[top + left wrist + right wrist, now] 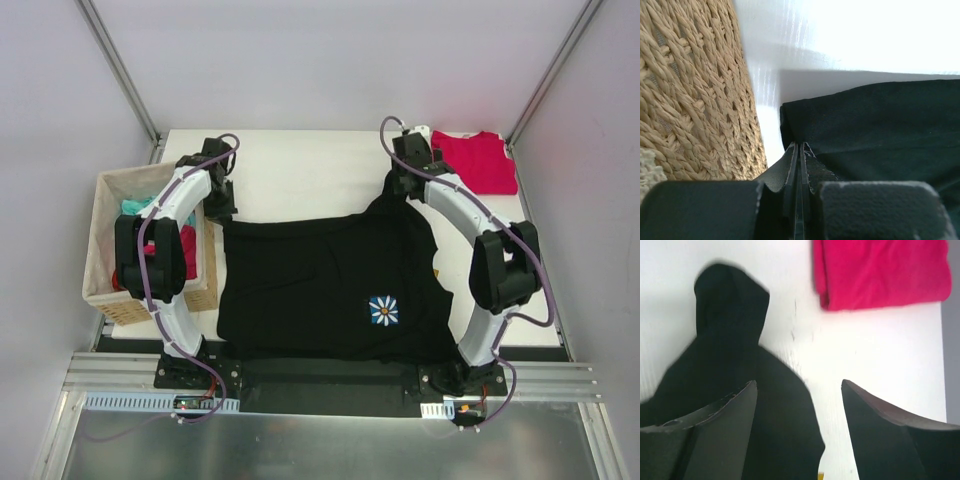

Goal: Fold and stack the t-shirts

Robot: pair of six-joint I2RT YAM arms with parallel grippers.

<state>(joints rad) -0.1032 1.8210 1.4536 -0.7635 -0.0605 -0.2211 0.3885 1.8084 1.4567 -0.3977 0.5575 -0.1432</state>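
A large black t-shirt (pixel 320 280) with a small daisy-like emblem (pixel 383 310) lies spread over the table's middle. My left gripper (pixel 222 208) is at its far left corner, beside the basket. In the left wrist view that gripper (pixel 799 145) is shut, its tips pinching the edge of the black cloth (pixel 880 130). My right gripper (pixel 400 190) hovers over the shirt's far right part, where the cloth bunches into a peak (pixel 725 340). It is open (pixel 799 382), with black cloth under the left finger. A folded crimson t-shirt (pixel 480 160) (pixel 880 272) lies at the back right corner.
A woven tan basket (pixel 100 230) (pixel 690 90) holding teal and red clothes stands at the table's left edge, close against my left arm. White table (pixel 300 170) shows behind the black shirt. Grey walls enclose the table on three sides.
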